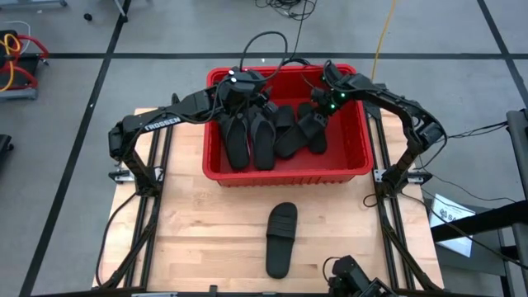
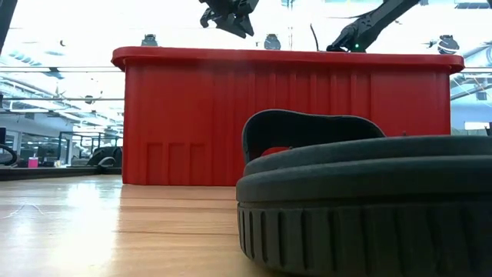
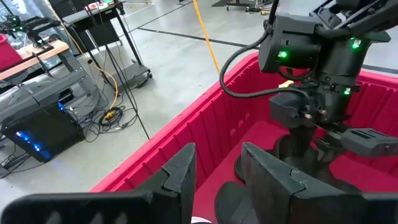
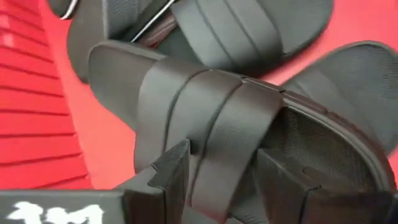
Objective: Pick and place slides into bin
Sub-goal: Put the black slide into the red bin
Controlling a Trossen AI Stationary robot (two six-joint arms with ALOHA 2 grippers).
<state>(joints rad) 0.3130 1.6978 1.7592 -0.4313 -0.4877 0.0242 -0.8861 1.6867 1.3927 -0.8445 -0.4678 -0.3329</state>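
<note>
Last slide: one black wide-strap rubber slide (image 1: 280, 240) lies alone on the pale wooden table (image 1: 198, 239), in front of the bin and well apart from both grippers.
Its long axis: it runs from the bin side toward the table's front edge, a little tilted, with the strap at the end nearer the bin.
Bin: the large red plastic basket with ribbed walls (image 1: 346, 165) stands at the far half of the table; several black slides (image 1: 264, 136) lie in it, side by side and partly overlapping.
Right gripper (image 1: 318, 111): it is low inside the bin, just above a black slide with a wide grooved strap; the fingers stand apart on either side of the strap and I judge they hold nothing.
Left gripper (image 1: 239, 85): it hangs over the far left part of the bin, above the rim, fingers apart and empty.
Nearer arm: the lone slide lies near the table's middle line, slightly to the right side, so the right arm seems a little nearer.
Open room: the table around the lone slide is free on both sides; the near wall of the bin stands between it and the right gripper, so that arm must rise over the rim first.
</note>
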